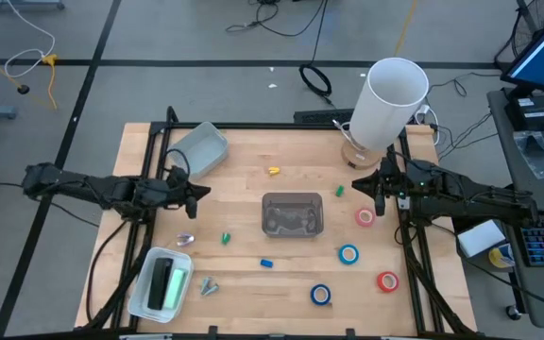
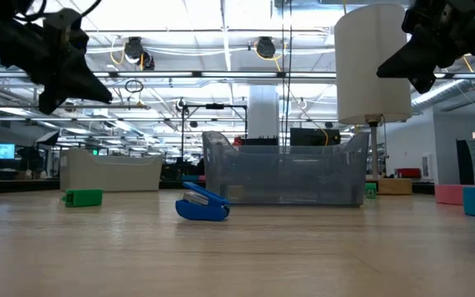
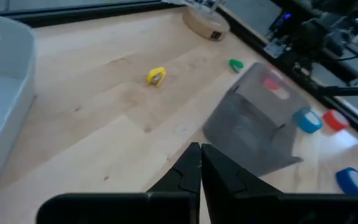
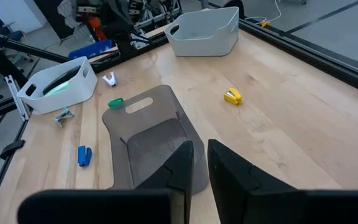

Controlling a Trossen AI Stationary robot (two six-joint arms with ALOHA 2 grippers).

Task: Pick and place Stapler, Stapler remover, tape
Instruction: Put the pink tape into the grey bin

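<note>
Four tape rolls lie flat on the table's right part: a pinkish red roll (image 1: 365,217), a blue roll (image 1: 348,253), a red roll (image 1: 387,280) and a second blue roll (image 1: 321,295). Small stapler-like pieces are scattered about: yellow (image 1: 274,171), green (image 1: 225,238), blue (image 1: 266,263) (image 2: 202,205), silver (image 1: 185,240). My left gripper (image 1: 199,192) (image 3: 200,152) hovers shut above the table's left part. My right gripper (image 1: 367,185) (image 4: 201,152) hovers above the pinkish red roll's far side, its fingers a narrow gap apart. Neither holds anything.
A clear grey bin (image 1: 292,213) stands at the table's middle. A white tray (image 1: 149,293) with a green and dark thing inside sits near the left front corner. A grey bin (image 1: 201,148) is at far left, a tall white cylinder (image 1: 390,104) at far right.
</note>
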